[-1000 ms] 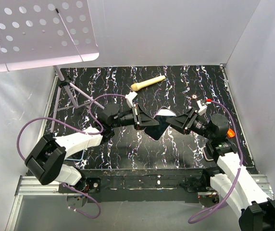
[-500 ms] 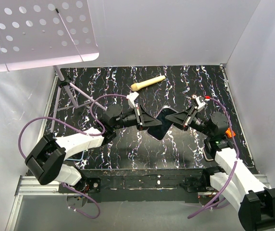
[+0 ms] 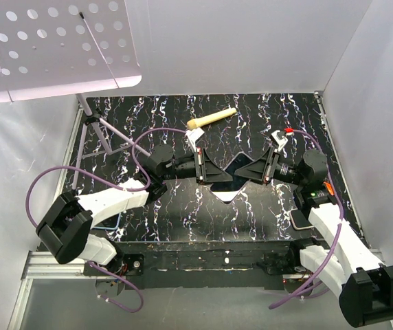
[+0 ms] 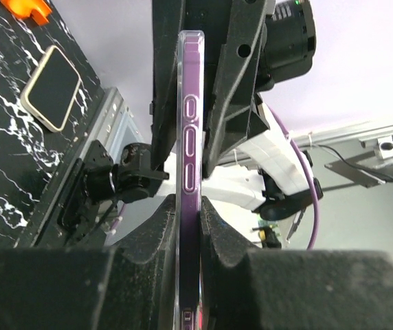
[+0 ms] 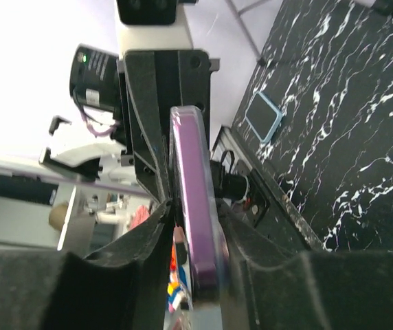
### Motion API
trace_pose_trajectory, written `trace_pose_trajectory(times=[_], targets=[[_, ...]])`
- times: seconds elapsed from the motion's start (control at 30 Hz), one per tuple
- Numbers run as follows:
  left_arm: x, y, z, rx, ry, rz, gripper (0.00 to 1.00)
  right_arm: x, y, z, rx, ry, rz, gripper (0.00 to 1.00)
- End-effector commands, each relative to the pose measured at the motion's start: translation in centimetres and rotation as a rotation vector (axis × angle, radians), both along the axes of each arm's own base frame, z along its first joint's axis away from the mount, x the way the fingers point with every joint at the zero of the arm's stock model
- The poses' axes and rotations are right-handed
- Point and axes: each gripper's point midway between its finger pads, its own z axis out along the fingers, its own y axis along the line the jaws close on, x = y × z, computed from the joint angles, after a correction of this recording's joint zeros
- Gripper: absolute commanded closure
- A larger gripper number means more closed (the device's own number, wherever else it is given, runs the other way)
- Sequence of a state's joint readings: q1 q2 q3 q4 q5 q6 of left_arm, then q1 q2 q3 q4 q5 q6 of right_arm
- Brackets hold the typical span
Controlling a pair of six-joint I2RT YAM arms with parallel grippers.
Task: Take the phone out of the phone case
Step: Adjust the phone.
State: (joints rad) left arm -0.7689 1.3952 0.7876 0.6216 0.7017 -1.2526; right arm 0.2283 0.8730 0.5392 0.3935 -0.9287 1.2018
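A purple phone in a clear case [image 3: 228,180] hangs above the black marbled table between both grippers. My left gripper [image 3: 210,174] is shut on its left end and my right gripper [image 3: 246,171] is partly open around its right end. In the left wrist view the phone [image 4: 188,130] stands edge-on with its side buttons showing. My left gripper [image 4: 189,223] clamps its near end and the right gripper's fingers [image 4: 232,82] stand loosely around the far end. In the right wrist view the phone [image 5: 192,172] is edge-on in my right gripper [image 5: 196,230], pressed against the right finger.
A wooden handle [image 3: 211,118] lies at the back of the table. A perforated white stand plate [image 3: 45,48] on a tripod is at the back left. A blue-cased phone [image 5: 264,115] lies near the left arm. A tan-cased phone [image 4: 51,86] and an orange object [image 3: 329,189] lie by the right arm.
Both grippers have turned with the phone between them, so it has turned a little. The right wrist has risen and moved slightly towards the back.
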Motion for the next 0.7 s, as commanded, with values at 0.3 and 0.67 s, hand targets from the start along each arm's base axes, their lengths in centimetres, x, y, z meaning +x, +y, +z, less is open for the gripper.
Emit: trace_pose_trajectory(times=[0.3,0.67], targets=[[-1.7,-0.3,3.5,-0.064,-0.067,-0.060,1.00,-2.0,0.5,3.9,0.084,-0.184,0.107,0.99],[-0.5,5.0,-0.9,0.305,-0.167,0.159,0.44,-0.4,-1.1,3.8,0.015,-0.156,0.040,0.99]])
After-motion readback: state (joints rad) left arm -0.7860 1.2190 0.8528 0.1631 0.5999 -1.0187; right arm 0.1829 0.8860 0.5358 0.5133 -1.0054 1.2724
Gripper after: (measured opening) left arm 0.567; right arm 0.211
